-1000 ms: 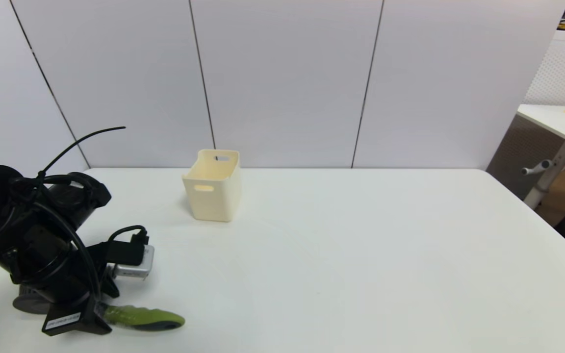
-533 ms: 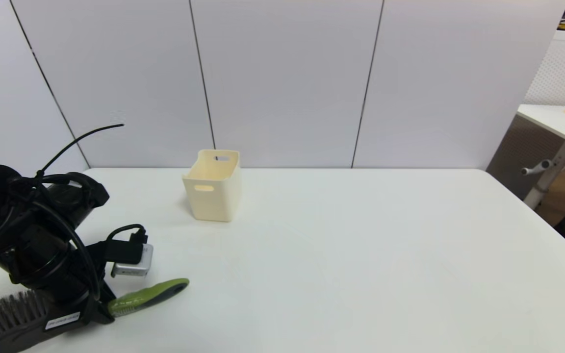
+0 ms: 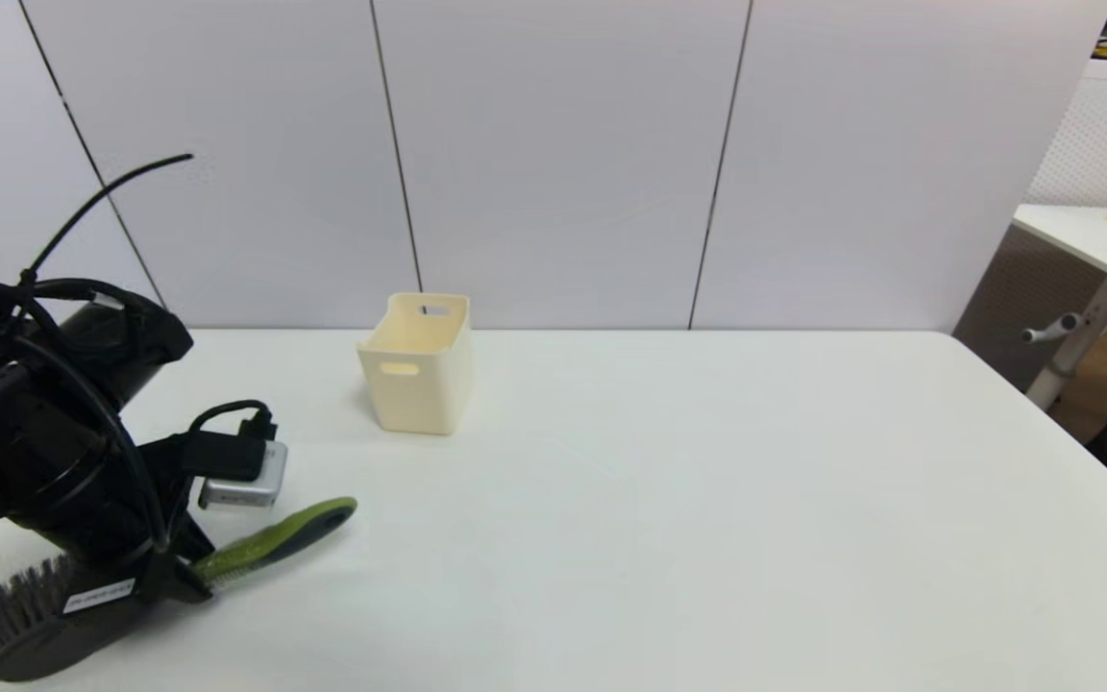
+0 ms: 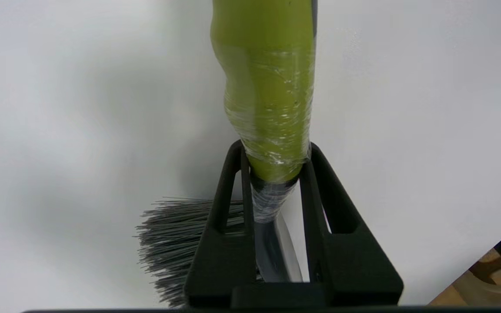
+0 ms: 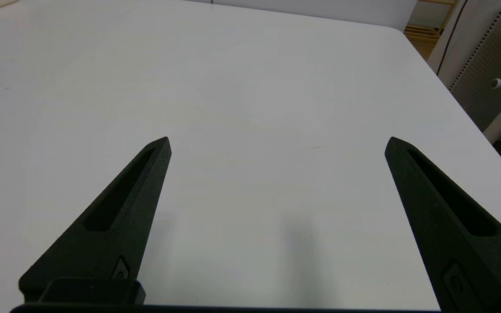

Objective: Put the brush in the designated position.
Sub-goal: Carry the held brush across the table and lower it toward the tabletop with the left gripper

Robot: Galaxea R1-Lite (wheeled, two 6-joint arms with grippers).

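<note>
My left tool (image 4: 276,161) clamped on brush (image 3: 169,577) at neck, where green handle meets grey head.

Risks:
- Film wrap on handle looks slick; brush could twist or slide in grip during carry.
- Brush longer than cream bin (image 3: 416,363); could catch rim, tip bin, or end up leaning out.
- Bristle end looks heavier, may sag.

Brush: near-left of bin, well apart, just above counter (image 3: 707,500), handle angled up toward bin, grey bristles fanned.

My right tool (image 5: 276,145) spread wide, empty, idle over bare counter.
</note>
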